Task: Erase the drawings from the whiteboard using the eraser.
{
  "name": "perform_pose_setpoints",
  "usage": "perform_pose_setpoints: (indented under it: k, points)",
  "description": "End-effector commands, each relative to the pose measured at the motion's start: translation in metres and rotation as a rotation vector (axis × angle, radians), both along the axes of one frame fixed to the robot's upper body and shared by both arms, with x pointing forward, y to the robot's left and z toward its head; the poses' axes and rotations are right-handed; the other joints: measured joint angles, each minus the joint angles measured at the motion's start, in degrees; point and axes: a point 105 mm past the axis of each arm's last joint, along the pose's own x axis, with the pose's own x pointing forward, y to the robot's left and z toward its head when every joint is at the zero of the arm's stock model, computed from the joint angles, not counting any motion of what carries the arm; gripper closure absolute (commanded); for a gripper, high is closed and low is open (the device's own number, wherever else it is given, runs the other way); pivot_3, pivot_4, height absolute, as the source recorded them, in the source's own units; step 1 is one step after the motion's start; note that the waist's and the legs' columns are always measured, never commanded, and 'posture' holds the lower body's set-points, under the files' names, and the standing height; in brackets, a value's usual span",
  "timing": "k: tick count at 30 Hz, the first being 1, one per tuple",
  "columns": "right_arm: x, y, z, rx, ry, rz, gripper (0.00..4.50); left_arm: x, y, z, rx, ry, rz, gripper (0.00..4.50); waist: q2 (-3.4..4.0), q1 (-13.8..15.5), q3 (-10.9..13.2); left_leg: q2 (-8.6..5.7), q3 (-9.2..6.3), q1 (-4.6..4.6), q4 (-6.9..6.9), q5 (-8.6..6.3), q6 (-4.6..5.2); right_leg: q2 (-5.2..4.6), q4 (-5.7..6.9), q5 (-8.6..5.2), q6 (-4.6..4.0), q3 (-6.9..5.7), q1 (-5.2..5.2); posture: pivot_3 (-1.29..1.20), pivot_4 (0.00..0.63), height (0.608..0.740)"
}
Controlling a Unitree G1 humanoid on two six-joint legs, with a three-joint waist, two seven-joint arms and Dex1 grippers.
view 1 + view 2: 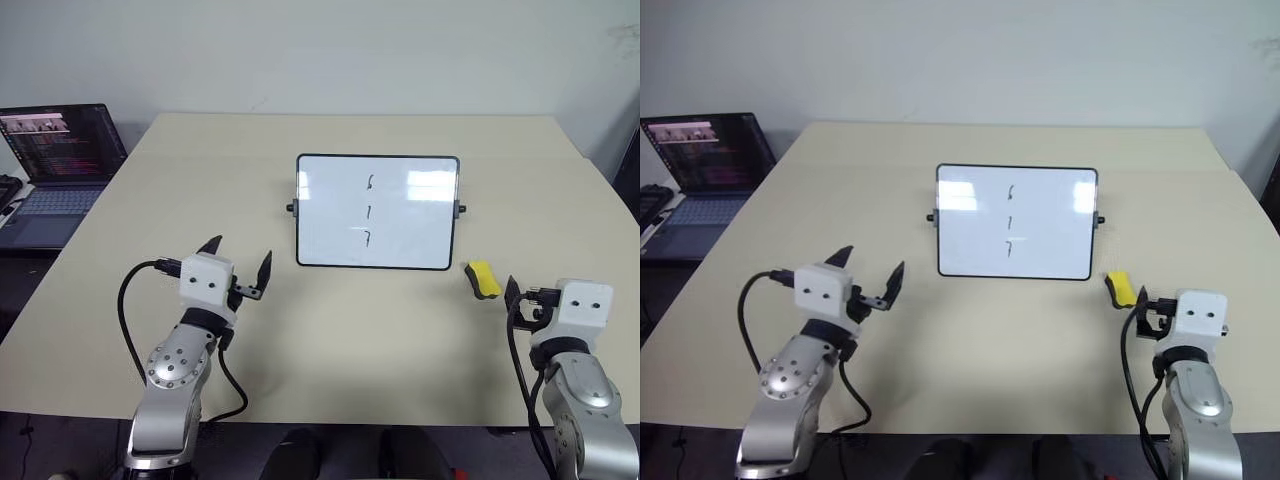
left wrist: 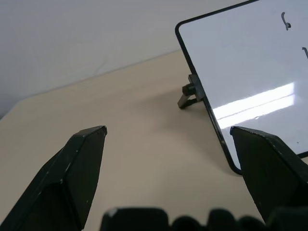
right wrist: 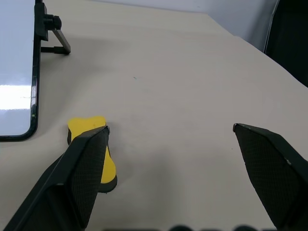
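The whiteboard [image 1: 420, 220] stands tilted on small props at the middle of the table. The drawings [image 1: 369, 210] are three short dark strokes in a column on its white face. The eraser [image 1: 484, 279], a yellow block with a black underside, lies on the table off the board's lower right corner. My right gripper [image 3: 169, 129] is open just behind the eraser, which sits in front of its left finger [image 3: 84, 173], apart from it. My left gripper [image 1: 241, 250] is open and empty over the table, to the left of the board's lower left corner [image 2: 231, 163].
An open laptop [image 1: 60, 165] with a lit screen sits on a separate surface at the far left. The beige table [image 1: 330, 340] stretches wide around the board. A pale wall rises behind the table's far edge.
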Motion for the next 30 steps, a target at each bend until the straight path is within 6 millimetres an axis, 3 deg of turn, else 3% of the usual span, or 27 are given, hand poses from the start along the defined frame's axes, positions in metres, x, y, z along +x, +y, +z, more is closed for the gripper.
perform_pose_setpoints:
  k: [1, 8, 13, 22, 30]
  points:
    - [0.000, 0.001, 0.011, -0.014, -0.048, 0.011, 0.03, 0.004, 0.009, 0.023, -0.015, -0.034, -0.069, 0.00, 0.00, 0.00, 0.00, 0.01, 0.01, 0.01, 0.00, 0.00, 0.00, 0.01, 0.00, 0.00, -0.01, 0.01, 0.00, 0.00, 0.150, 0.740]
    - [0.008, 0.005, 0.009, -0.007, -0.046, 0.034, 0.03, 0.013, 0.012, 0.047, -0.111, 0.060, -0.340, 0.00, 0.01, -0.15, 0.00, 0.01, 0.11, 0.04, 0.01, 0.00, 0.00, 0.06, 0.01, 0.02, -0.02, 0.10, 0.00, 0.00, 0.150, 0.740]
    - [0.013, 0.006, 0.011, -0.007, -0.053, 0.046, 0.03, 0.009, 0.011, 0.055, -0.098, 0.152, -0.513, 0.00, 0.01, -0.61, 0.01, 0.07, 0.29, 0.09, 0.00, -0.01, 0.01, 0.12, 0.04, 0.11, -0.19, 0.41, -0.06, 0.00, 0.150, 0.740]
    - [0.015, 0.004, 0.014, -0.017, -0.066, 0.049, 0.03, 0.020, 0.033, 0.072, 0.058, 0.207, -0.605, 0.00, 0.01, -1.38, 0.01, 0.10, 0.47, 0.10, -0.01, -0.03, 0.05, 0.17, 0.08, 0.19, -0.28, 0.74, -0.19, 0.00, 0.150, 0.740]
    - [0.014, 0.002, 0.018, -0.028, -0.071, 0.054, 0.03, 0.017, 0.030, 0.073, 0.068, 0.251, -0.754, 0.00, -0.03, -1.65, 0.01, 0.08, 0.70, 0.05, -0.02, -0.05, 0.07, 0.17, 0.36, 0.20, -0.29, 0.98, -0.49, 0.00, 0.150, 0.740]
